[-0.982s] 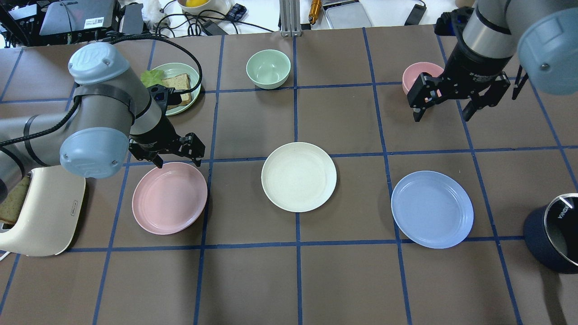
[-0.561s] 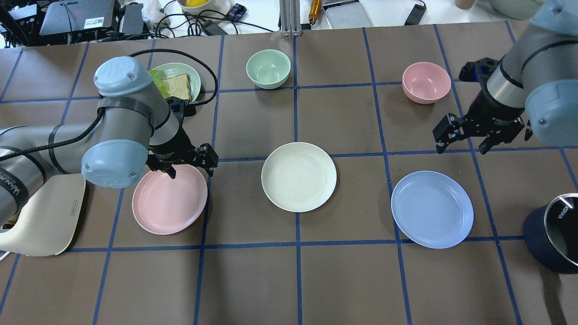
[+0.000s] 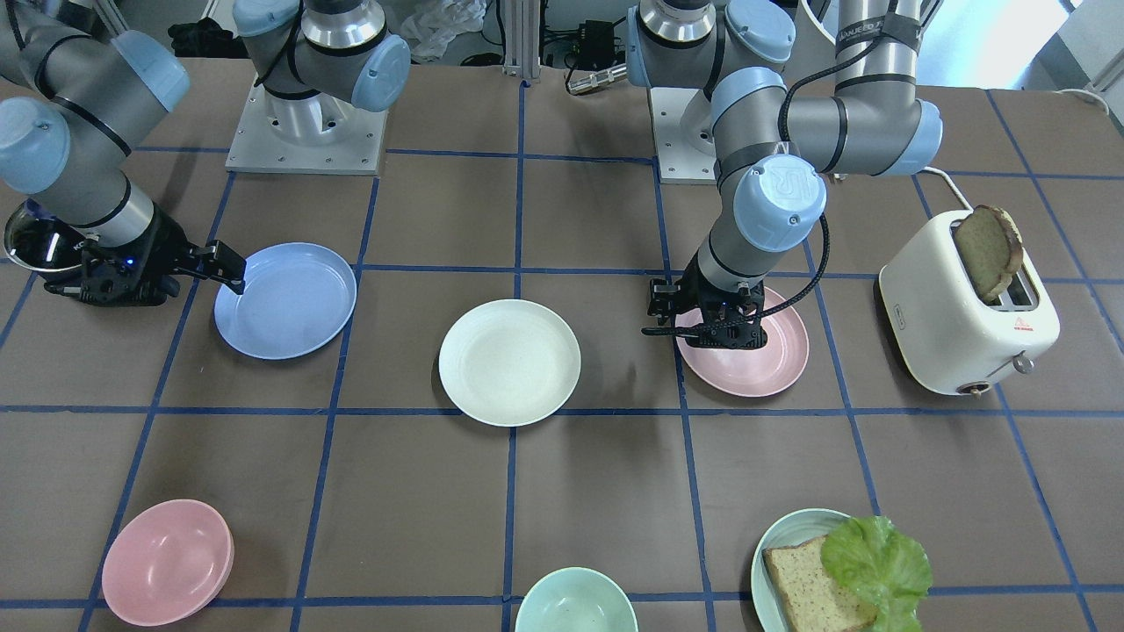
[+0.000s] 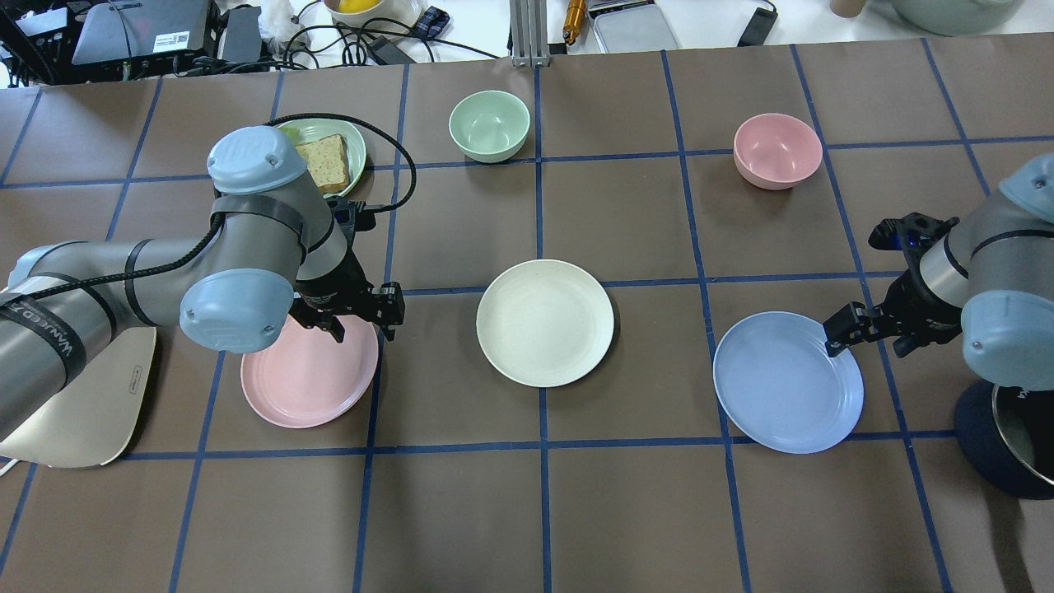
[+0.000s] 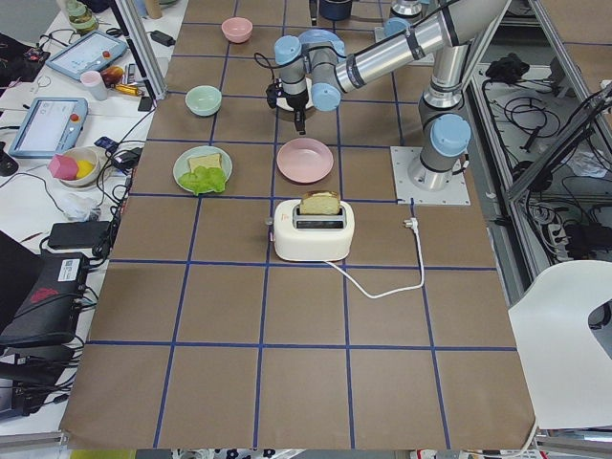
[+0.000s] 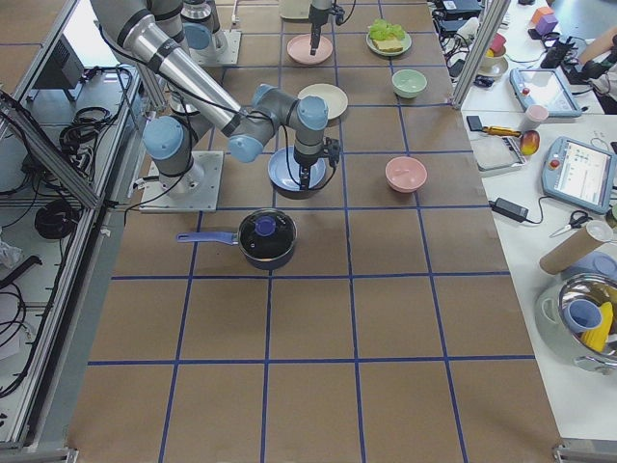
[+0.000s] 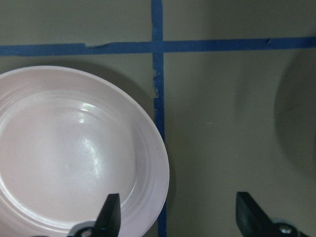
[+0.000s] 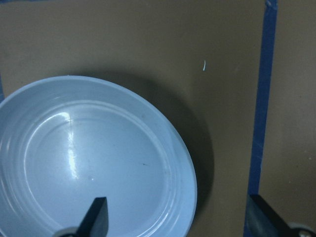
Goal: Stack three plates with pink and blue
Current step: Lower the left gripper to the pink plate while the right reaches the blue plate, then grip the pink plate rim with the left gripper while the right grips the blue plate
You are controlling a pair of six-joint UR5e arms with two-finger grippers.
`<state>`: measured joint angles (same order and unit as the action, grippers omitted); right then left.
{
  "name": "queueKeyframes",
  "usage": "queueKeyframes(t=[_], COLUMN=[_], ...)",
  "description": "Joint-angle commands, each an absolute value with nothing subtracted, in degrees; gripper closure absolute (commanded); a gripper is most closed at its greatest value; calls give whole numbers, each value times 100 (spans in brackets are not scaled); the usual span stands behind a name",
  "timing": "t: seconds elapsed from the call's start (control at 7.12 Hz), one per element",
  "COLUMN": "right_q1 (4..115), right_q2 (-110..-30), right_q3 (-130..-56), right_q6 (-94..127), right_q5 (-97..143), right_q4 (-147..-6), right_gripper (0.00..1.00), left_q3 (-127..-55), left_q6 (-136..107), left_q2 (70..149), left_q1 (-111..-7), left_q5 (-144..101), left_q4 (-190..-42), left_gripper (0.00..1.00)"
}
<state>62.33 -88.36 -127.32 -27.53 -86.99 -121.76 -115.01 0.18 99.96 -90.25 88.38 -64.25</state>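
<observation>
The pink plate (image 4: 309, 375), the cream-white plate (image 4: 545, 323) and the light blue plate (image 4: 788, 383) lie apart in a row on the table. My left gripper (image 4: 362, 325) is open and low over the pink plate's far right rim. In the left wrist view, one finger is over the plate (image 7: 64, 158) and the other is outside it. My right gripper (image 4: 869, 338) is open at the blue plate's far right rim. In the right wrist view, it straddles that plate's (image 8: 89, 158) rim in the same way. Neither gripper holds anything.
A cream toaster (image 4: 82, 403) with bread stands left of the pink plate. A dark pot (image 4: 1013, 436) stands right of the blue plate, under my right arm. A pink bowl (image 4: 777, 150), a green bowl (image 4: 489, 123) and a teal plate with bread (image 4: 329, 152) stand along the far side.
My right gripper has come from beside the pink bowl down to the blue plate's rim. My left gripper has moved right, over the pink plate's rim. The plates have not moved.
</observation>
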Motion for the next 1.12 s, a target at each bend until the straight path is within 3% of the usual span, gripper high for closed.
queueKeyframes(t=[0.0,0.7,0.98], right_q1=[6144,5959,5942], right_q2=[-8728,-8341,-8219], right_q3=[-12849,-12911,-12981], right_q6=[-2874,-2909,-2909], right_q5=[-8684,-8710,-8710], right_q4=[-12243,-12331,-12549], right_gripper=[0,0,0], left_q3=[-11514,-11522,-11522], left_q6=[-131,-193,-176], left_q2=[10116,10502,10599], left_q1=[-9026,-9096,-9141], left_q5=[9051,9088,9123], left_q4=[-6416,-5942,-5933], left_gripper=[34,37,43])
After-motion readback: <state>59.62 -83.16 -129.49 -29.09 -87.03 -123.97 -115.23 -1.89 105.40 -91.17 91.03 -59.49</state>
